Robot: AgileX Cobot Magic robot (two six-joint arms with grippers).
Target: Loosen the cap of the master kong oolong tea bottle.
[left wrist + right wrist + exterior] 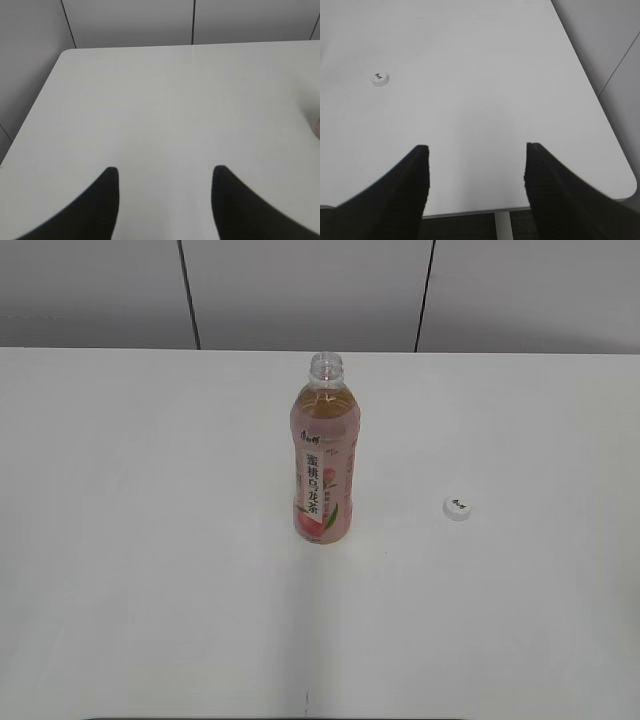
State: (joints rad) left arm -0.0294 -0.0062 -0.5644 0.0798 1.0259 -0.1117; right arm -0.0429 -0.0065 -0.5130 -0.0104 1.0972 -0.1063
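The oolong tea bottle (325, 455) stands upright mid-table, amber tea inside, pink peach label, its neck open with no cap on it. A sliver of it shows at the right edge of the left wrist view (317, 127). The white cap (457, 507) lies on the table to the bottle's right, dark mark up; it also shows in the right wrist view (380, 79). My left gripper (165, 172) is open and empty over bare table. My right gripper (476, 149) is open and empty near the table's front right edge. Neither gripper shows in the exterior view.
The white table (150, 540) ends at a grey panelled wall (300, 290) behind. The table's left edge (35, 105) shows in the left wrist view, its right edge and rounded corner (620, 170) in the right wrist view.
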